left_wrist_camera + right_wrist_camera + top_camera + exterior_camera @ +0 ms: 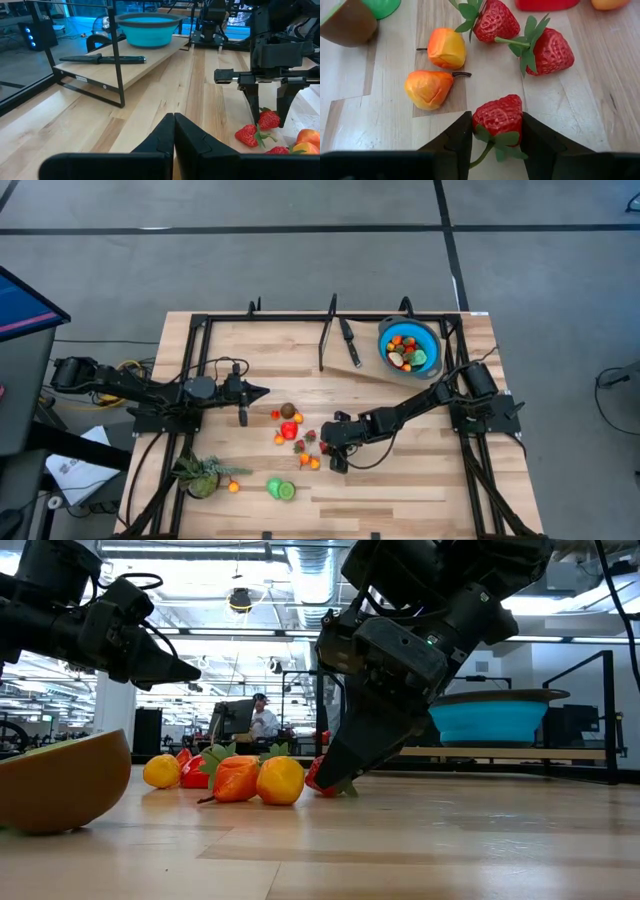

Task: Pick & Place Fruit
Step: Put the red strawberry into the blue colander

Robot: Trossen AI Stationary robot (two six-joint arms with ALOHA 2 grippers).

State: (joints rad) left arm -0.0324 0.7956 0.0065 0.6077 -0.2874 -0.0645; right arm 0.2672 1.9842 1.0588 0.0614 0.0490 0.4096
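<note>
Several small toy fruits [290, 427] lie loose on the wooden table's middle: strawberries, orange pears and red pieces. One strawberry [497, 116] sits between the fingers of my right gripper [496, 115], which is part open around it just right of the pile [326, 443]. The blue bowl [430, 340] stands on a raised board at the far right and holds several fruits. My left gripper [265, 391] waits shut above the table, left of the pile, with nothing in it [174, 117]. My right gripper has the strawberry's two red sides [479, 120] between its two fingers, its leafy stem end [502, 142] toward the wrist. The fingers slant down from the table's right side. The strawberry rests on the table, as the left wrist view shows [268, 120].
A black-handled knife [349, 342] lies on the raised board beside the bowl. A spiky green plant [200, 475] and a green fruit [282, 490] lie near the front left. Two pears [427, 89] and two strawberries [547, 50] lie just beyond my right fingers. Black frame rails edge the table.
</note>
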